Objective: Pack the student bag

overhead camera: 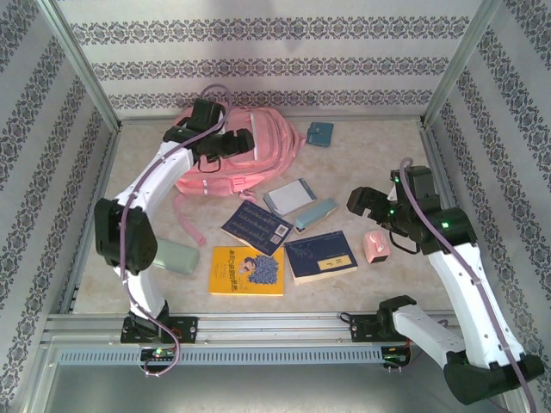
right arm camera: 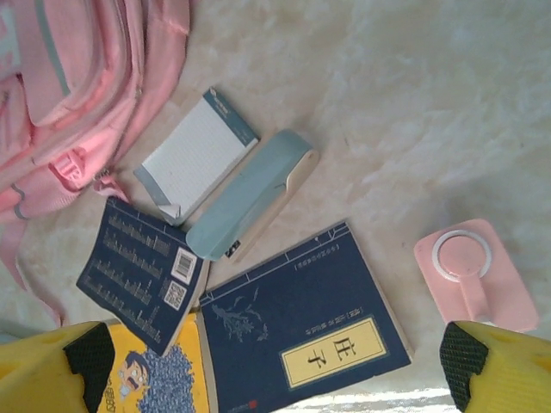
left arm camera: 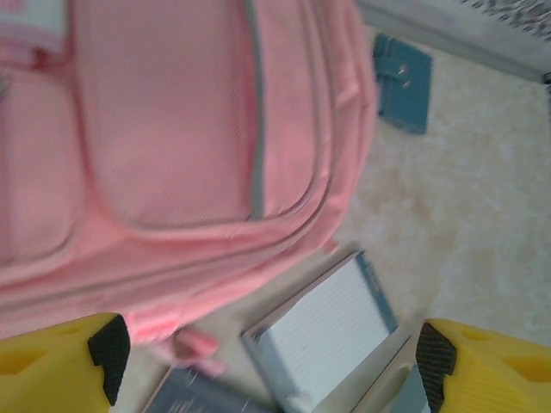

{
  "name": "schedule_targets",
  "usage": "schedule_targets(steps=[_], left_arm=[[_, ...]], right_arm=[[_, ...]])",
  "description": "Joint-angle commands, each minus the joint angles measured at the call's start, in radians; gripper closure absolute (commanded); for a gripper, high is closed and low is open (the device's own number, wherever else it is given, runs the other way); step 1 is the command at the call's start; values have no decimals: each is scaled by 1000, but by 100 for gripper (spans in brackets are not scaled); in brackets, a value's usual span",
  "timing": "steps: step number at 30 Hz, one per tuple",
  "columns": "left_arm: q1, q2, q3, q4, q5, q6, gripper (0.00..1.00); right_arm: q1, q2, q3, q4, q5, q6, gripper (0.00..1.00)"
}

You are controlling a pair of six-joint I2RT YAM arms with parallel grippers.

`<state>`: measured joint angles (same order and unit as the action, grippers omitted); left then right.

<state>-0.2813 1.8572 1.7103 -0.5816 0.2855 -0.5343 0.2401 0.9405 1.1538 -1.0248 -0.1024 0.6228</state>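
Right gripper hangs released, jaws wide, nothing between them, midway down the right half of the top view. Under it on the counter: a navy book with a yellow title label, and a small pink gadget just to its right.

Further left lie a yellow book and a dark book with a barcode, overlapping at their corners. A pale green case sits by the left arm. Above them, a lined notepad touches a pale blue case.

Left gripper hovers over the bag's lower edge, jaws apart, empty.

Student bag lies flat at upper centre, front pockets up. Whether any zip is open, cannot tell. A teal pouch sits beyond it on the right.

Judgement: early stage, everything loose, nothing packed. Left arm looks set to work on the bag's opening. Next move calls for finding a zip pull or mouth edge and holding it open, then an edge pinch on a flat item.
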Motion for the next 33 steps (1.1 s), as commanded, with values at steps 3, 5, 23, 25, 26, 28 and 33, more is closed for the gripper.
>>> schedule_targets(steps=[3,5,23,25,26,28,33], left_arm=[[2,170,136,137,88,-35,18],[5,248,219,113,68,-39,21],[28,641,575,100,211,-55,67],[31,643,577,91,221,-45,84],[32,642,577,82,222,-39,93],[36,632,585,59,220,-20,100],[48,555,617,-1,183,50,100]], right_arm=[[56,95,25,3,-137,-43,2],[57,119,30,0,-123,-5,2],[54,85,-47,132,-354,32,28],[56,93,-47,131,-327,39,29],[59,97,-43,128,-295,49,28],[59,107,-31,129,-266,53,27],[63,143,39,110,-226,0,36]])
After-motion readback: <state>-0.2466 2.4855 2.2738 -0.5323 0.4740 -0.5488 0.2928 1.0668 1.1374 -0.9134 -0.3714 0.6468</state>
